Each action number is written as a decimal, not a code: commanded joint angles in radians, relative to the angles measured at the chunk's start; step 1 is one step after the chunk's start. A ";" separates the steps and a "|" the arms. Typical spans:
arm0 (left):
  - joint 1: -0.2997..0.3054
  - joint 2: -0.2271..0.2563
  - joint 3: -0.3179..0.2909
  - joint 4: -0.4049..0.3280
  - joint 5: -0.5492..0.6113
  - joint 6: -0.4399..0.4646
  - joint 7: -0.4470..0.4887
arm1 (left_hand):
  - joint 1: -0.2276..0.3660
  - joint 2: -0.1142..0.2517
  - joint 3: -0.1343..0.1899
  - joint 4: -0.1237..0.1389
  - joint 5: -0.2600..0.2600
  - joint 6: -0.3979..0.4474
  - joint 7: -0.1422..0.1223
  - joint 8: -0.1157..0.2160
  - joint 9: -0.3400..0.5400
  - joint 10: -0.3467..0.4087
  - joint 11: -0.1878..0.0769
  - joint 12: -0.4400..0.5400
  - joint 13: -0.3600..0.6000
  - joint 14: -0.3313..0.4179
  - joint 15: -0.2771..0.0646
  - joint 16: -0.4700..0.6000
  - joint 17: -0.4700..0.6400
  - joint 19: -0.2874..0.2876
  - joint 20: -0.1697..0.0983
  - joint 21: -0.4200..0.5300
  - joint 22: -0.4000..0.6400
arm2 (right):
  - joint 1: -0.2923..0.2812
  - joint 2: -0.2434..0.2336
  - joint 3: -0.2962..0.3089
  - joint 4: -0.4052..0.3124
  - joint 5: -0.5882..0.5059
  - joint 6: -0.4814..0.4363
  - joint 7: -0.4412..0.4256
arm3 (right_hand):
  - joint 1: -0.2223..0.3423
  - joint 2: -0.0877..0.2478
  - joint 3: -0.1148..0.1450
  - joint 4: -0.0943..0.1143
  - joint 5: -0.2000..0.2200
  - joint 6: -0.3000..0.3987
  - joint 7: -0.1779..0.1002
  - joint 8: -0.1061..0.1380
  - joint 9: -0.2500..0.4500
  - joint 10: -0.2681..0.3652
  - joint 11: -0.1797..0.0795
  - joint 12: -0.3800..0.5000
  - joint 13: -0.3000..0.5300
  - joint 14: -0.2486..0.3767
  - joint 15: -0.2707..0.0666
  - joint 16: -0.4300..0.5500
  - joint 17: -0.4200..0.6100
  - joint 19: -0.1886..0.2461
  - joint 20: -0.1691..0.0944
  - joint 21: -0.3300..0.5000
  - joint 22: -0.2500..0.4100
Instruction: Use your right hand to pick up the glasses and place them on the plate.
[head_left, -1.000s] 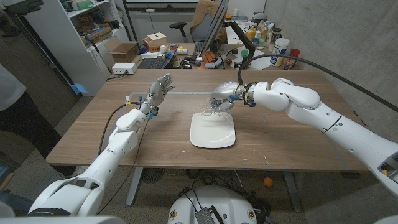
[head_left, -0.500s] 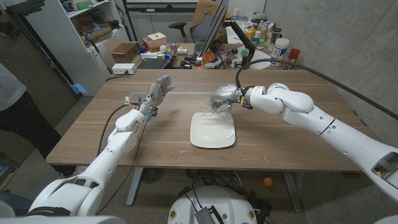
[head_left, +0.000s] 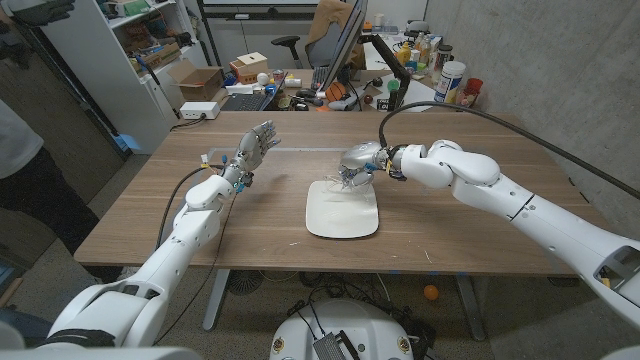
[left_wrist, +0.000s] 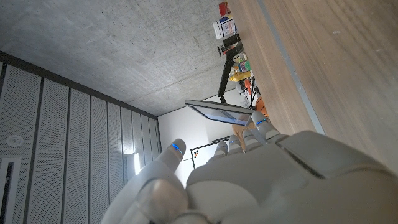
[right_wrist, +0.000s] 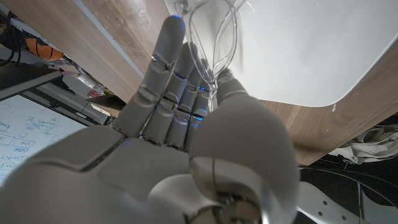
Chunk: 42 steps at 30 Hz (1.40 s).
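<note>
Glasses (head_left: 345, 180): clear, thin-framed, pinched between the thumb and fingers of my right hand (head_left: 358, 160), held at the far edge of the white plate (head_left: 342, 212); from the head view I could not tell whether they were touching the plate or just above it. Plate: rounded rectangle, on the wooden bench (head_left: 480, 225), near the middle. Right wrist view: the glasses (right_wrist: 217, 37) hung beyond the fingertips (right_wrist: 174, 28) over the plate (right_wrist: 311, 56), wire loops reaching away from the palm. Long axis: I judged it to run roughly in line with the fingers, toward the plate's middle, though the frame was too fine and clear to read with certainty. Risk: so near the rim, a release here could leave them half off the plate or sliding onto the bench; a thin frame might also snag on a finger as the grip opened and be dragged along. Left hand (head_left: 255, 145): raised above the bench, well apart, fingers spread, holding nothing.
</note>
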 joint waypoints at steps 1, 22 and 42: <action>-0.016 -0.010 0.000 0.026 0.009 0.002 -0.005 | -0.011 0.097 0.001 0.000 0.005 -0.057 0.000 0.002 0.004 -0.089 -0.001 0.005 0.001 -0.074 0.004 -0.003 0.003 -0.062 0.004 -0.003 0.005 | -0.011 -0.002 -0.020 0.027 0.004 -0.005 -0.007 | 0.076 0.063 0.001 0.001 0.006 0.065 -0.052 0.003 0.003 0.018 -0.009 0.005 0.003 0.113 -0.107 -0.002 0.004 -0.039 -0.068 0.008 -0.002; -0.016 -0.012 -0.004 0.027 0.012 0.007 -0.009 | -0.011 0.098 0.000 0.000 0.005 -0.058 0.000 0.002 0.004 -0.091 -0.001 0.004 0.001 -0.074 0.004 -0.004 0.003 -0.060 0.004 -0.008 0.005 | -0.026 -0.001 -0.045 0.030 -0.006 -0.012 0.000 | 0.078 0.063 -0.001 0.002 0.006 0.065 -0.051 -0.001 0.005 0.018 -0.009 0.001 0.007 0.115 -0.107 -0.010 0.009 -0.049 -0.068 0.028 -0.022; -0.012 -0.011 -0.009 0.025 0.010 0.003 -0.010 | -0.010 0.099 0.000 0.000 0.005 -0.057 0.001 0.003 0.004 -0.090 -0.001 0.005 0.001 -0.073 0.004 -0.003 0.003 -0.056 0.002 -0.013 0.005 | -0.002 0.006 -0.068 0.026 0.008 0.000 0.104 | -0.012 0.049 -0.043 0.054 -0.003 -0.016 -0.044 -0.052 -0.004 -0.022 0.014 -0.030 -0.010 0.086 -0.093 -0.058 -0.027 -0.042 -0.053 0.063 -0.073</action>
